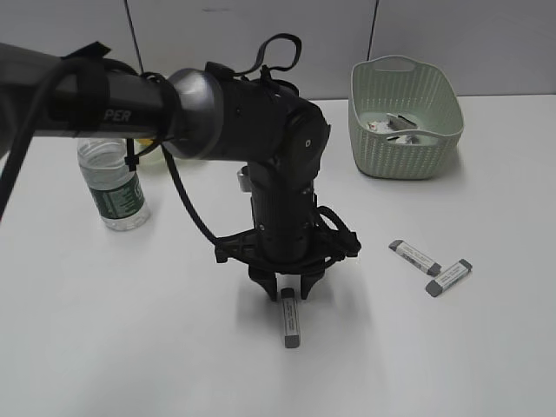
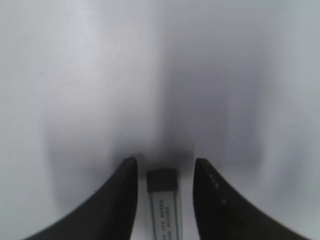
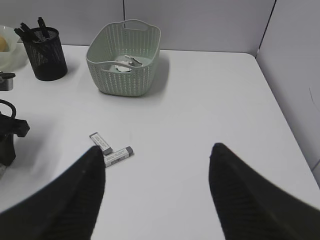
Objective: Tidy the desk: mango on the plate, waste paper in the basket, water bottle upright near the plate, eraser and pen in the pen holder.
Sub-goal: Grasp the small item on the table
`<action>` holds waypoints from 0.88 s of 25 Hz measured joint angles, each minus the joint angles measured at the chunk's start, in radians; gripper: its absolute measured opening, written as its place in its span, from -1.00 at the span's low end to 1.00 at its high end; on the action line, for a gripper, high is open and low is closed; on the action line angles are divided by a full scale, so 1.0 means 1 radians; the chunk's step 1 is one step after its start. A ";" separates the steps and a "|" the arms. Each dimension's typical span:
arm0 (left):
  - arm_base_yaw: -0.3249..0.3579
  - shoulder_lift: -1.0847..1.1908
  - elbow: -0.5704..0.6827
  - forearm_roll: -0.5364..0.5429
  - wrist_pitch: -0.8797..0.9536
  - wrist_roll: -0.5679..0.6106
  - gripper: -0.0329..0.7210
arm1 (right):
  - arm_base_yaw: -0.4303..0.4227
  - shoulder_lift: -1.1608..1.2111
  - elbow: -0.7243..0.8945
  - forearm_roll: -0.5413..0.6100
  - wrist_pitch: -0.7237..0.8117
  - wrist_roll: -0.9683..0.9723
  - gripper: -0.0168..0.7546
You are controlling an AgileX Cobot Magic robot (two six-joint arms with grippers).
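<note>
The right claw (image 3: 157,172) hangs with its fingers (image 3: 240,195) spread wide over the white worktop (image 3: 215,100). Two erasers (image 3: 111,150) lie touching near the left finger; behind stand the basket (image 3: 125,57) holding waste paper (image 3: 122,65), and the pen holder (image 3: 44,50) with pens

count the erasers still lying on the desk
3. One eraser lies between the left gripper's fingers, near the front. Two more, eraser and eraser, touch in a V right of it. Others may hide behind the arm.
</note>
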 joint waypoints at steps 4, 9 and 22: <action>0.000 0.000 0.000 -0.002 -0.004 0.000 -0.19 | 0.000 0.000 0.000 0.000 0.000 0.000 0.37; 0.000 0.000 0.000 -0.001 -0.004 0.000 -0.20 | 0.000 0.000 0.000 0.000 0.000 0.000 0.37; -0.003 0.014 0.000 0.004 0.040 0.000 -0.21 | 0.000 0.000 0.000 -0.001 0.000 0.000 0.37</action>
